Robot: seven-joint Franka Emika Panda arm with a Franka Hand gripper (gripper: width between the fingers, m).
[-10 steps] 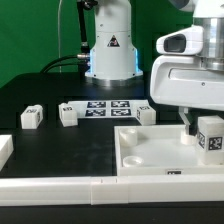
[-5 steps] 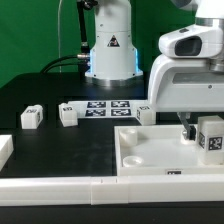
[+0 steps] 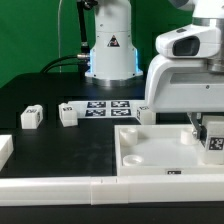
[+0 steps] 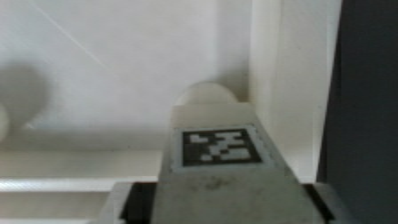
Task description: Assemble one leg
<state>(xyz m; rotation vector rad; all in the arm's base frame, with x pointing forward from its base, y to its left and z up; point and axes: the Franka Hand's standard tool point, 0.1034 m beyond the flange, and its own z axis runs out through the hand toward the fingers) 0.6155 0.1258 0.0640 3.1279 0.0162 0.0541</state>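
Note:
My gripper hangs over the right part of the large white square panel in the exterior view and is shut on a leg, a small white block with a black-and-white tag. In the wrist view the held leg fills the middle between my dark fingers, its tag facing the camera, with the panel's white surface just beyond it. Three more legs sit on the black table: two at the exterior view's left and one behind the panel.
The marker board lies flat at the back middle. A long white bar runs along the front edge, and a white piece sits at the far left. The robot base stands behind.
My gripper with the held leg has turned in place over the panel. The other legs have not moved.

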